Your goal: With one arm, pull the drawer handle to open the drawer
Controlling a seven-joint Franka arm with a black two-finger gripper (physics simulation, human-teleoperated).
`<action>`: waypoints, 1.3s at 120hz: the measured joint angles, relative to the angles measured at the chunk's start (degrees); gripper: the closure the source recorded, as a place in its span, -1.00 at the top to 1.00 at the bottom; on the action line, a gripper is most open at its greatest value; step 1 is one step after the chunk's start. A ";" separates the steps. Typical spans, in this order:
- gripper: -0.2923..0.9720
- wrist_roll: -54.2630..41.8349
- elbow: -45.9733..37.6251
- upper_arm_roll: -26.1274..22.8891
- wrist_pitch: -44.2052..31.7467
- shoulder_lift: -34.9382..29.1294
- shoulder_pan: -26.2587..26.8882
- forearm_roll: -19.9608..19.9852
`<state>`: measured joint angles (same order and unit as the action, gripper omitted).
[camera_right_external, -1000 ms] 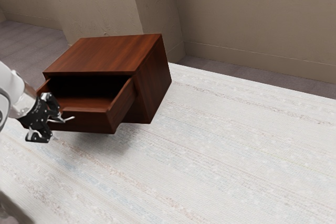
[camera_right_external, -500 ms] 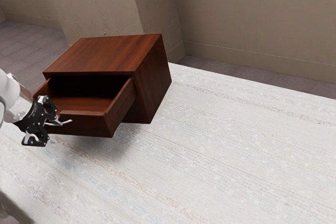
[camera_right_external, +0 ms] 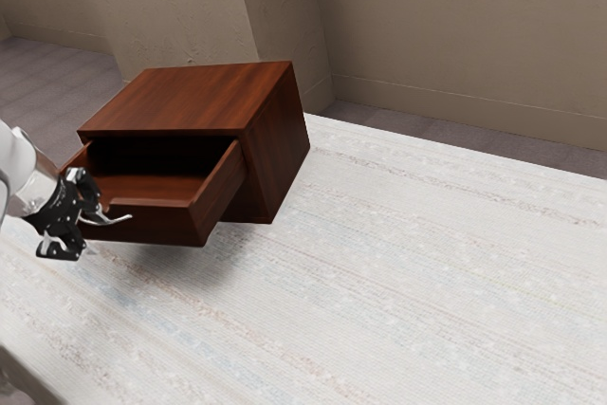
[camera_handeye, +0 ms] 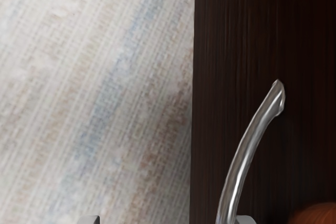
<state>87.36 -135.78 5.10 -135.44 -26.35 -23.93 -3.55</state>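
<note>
Hand (camera_right_external: 81, 218) hangs low over the pale tabletop (camera_right_external: 398, 263), right against the silver handle (camera_right_external: 109, 220), which juts out at its three o'clock; whether it is clamped on that handle or merely beside it, I cannot tell. In the wrist view the curved handle (camera_handeye: 247, 150) arcs off the dark drawer front (camera_handeye: 262, 35), just under the hand. The drawer (camera_right_external: 180, 198) stands well out of the brown cabinet (camera_right_external: 204, 97), which lies at the hand's two o'clock; its inside is open to view, with a dark gap above it. I judge the pull largely done; what may remain is a little more travel, then letting go.
</note>
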 joint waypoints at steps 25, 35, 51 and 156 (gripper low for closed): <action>-0.08 -0.30 1.39 0.00 -0.19 1.18 -0.14 -0.14; -0.08 -0.38 1.15 0.01 -0.27 0.89 -0.15 -0.11; -0.08 -0.46 0.89 0.02 -0.35 0.27 -0.15 -0.11; 0.49 -0.55 42.30 7.13 54.66 12.01 27.29 -1.40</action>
<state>86.81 -93.49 12.24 -80.78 -14.34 3.36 -4.95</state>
